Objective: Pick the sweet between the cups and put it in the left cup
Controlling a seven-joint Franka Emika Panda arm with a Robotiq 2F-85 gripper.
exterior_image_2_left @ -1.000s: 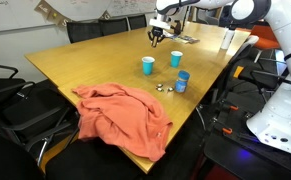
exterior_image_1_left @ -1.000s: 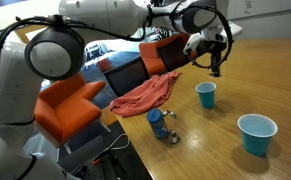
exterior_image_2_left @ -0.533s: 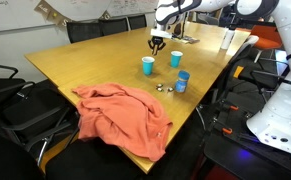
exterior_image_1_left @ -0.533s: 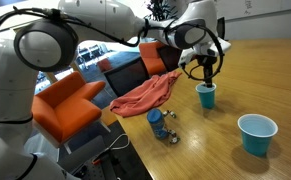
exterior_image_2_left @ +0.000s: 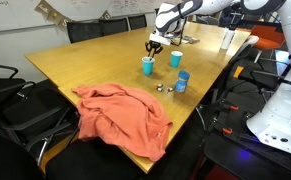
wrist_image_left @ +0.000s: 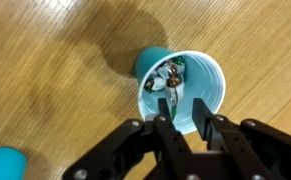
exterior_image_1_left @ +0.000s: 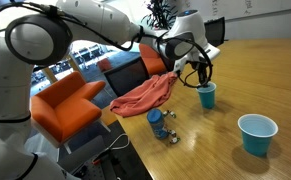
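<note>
Wrist view | gripper [wrist_image_left: 183,122] narrow, hold unclear | sweet [wrist_image_left: 168,78] seen inside centre cup [wrist_image_left: 210,85]

In the wrist view, sweets [wrist_image_left: 168,78] lie inside the cup [wrist_image_left: 210,85] directly beneath the hand [wrist_image_left: 182,118], on the table [wrist_image_left: 65,60].

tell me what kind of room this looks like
Most likely an office meeting room: a large wooden table with black office chairs along its edges, and an orange armchair close to it.
</note>
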